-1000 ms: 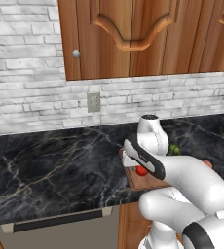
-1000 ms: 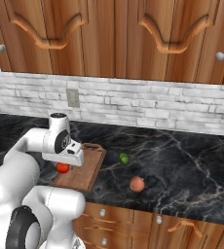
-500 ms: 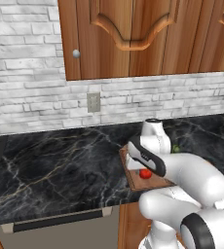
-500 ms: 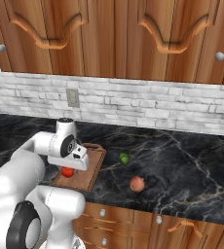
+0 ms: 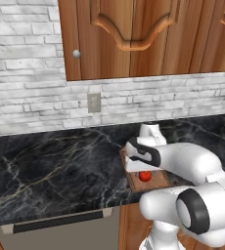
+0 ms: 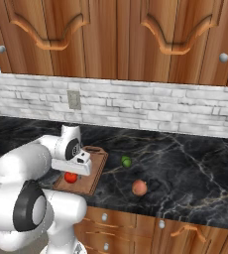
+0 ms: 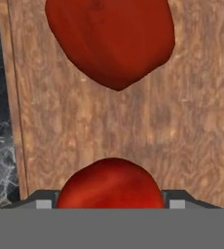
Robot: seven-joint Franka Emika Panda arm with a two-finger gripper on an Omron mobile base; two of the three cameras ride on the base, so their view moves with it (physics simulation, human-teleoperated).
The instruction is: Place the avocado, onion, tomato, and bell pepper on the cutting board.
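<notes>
Gripper (image 6: 71,174) low over the cutting board (image 6: 93,168), pinching a round red tomato (image 7: 111,184) between its fingers; same fruit seen just under the hand (image 5: 144,176). On the board beyond it lies a second red item, lumpier, likely the bell pepper (image 7: 111,41), apart from the held one. Avocado (image 6: 126,161) on the black marble counter (image 6: 195,173) beside the board. Onion (image 6: 139,187) further out, near the counter's front edge.

Cutting board (image 6: 94,171): brown wood, flat, left of middle in your right base view.
Red things (image 7: 111,41) (image 7: 111,185): two, on the board.
Avocado (image 6: 126,161): green, just right of board.
Onion (image 6: 139,187): pinkish, lower middle.
</notes>
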